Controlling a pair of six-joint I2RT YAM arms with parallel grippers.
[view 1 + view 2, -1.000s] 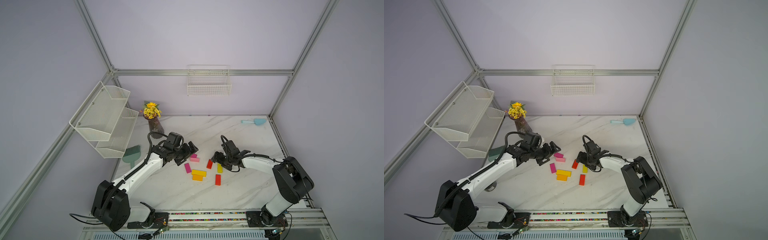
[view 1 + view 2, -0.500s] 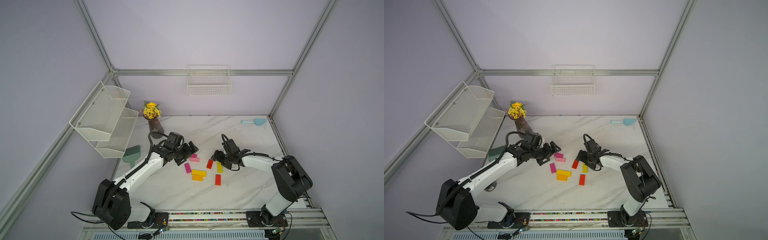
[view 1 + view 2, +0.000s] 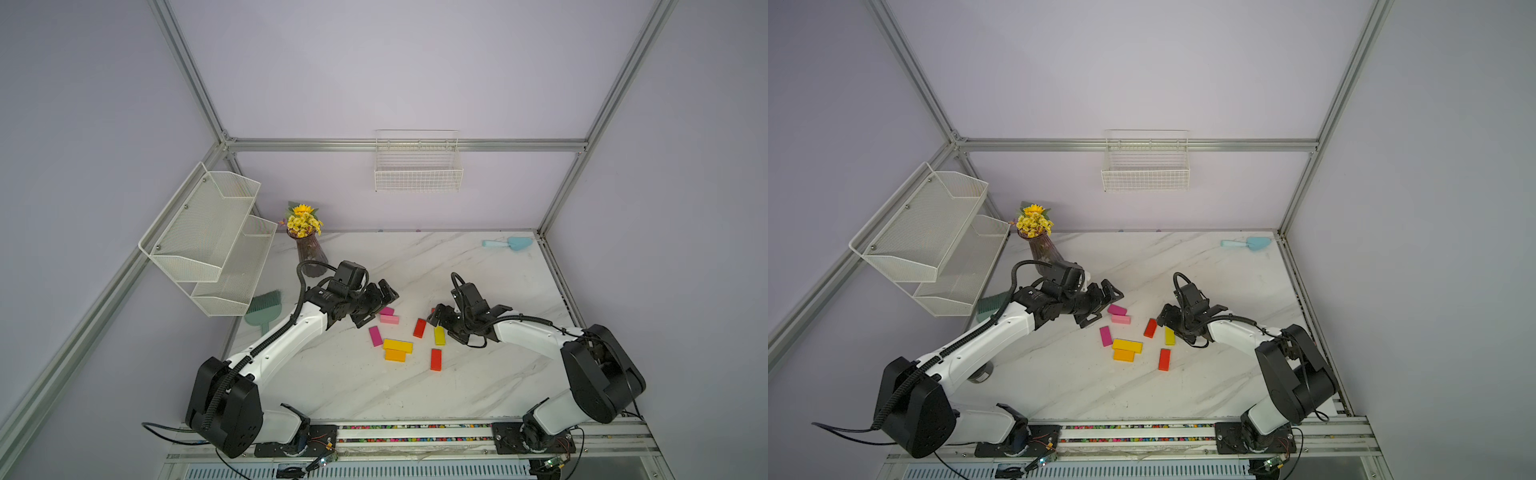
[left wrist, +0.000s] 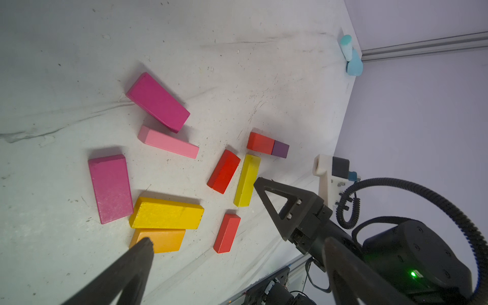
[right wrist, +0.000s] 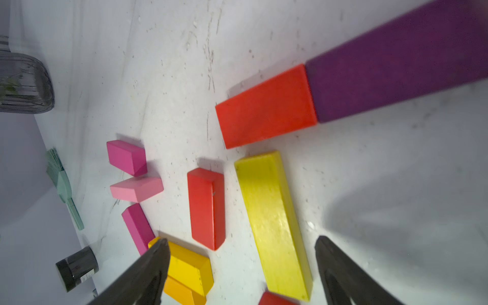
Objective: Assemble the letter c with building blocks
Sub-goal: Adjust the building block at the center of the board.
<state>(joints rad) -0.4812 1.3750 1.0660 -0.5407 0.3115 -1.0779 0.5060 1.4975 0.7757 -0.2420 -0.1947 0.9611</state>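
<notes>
Ten building blocks lie loose near the middle of the marble table [image 3: 353,386]: three red, two magenta, two yellow, one orange, one light pink and one dark purple. Read the table as a dial with 12 at the back wall and the broad yellow block [image 3: 397,345] as its hub. The orange block [image 3: 395,355] touches the hub at 6. The flat magenta block [image 3: 375,336] lies at 10, and the light pink block [image 3: 389,319] at 12, with the second magenta block [image 3: 387,311] just beyond it. The first red block [image 3: 419,328] is at 2, the slim yellow block [image 3: 439,335] at 3 and the second red block [image 3: 435,359] at 4. The third red block [image 4: 261,143] sits end to end with the dark purple block [image 4: 280,149] at about 1, mostly hidden under the right arm in both top views. The left gripper [image 3: 376,306] hangs at 11, fingers spread wide around nothing. The right gripper [image 3: 444,327] sits at about 2, fingers also spread. In the right wrist view the slim yellow block's end lies between them, unpinched. Farther out are one light blue scoop [image 3: 509,243] at about 1, one vase of yellow flowers [image 3: 309,253] at about 11 and one green brush [image 3: 264,309] at 9.
</notes>
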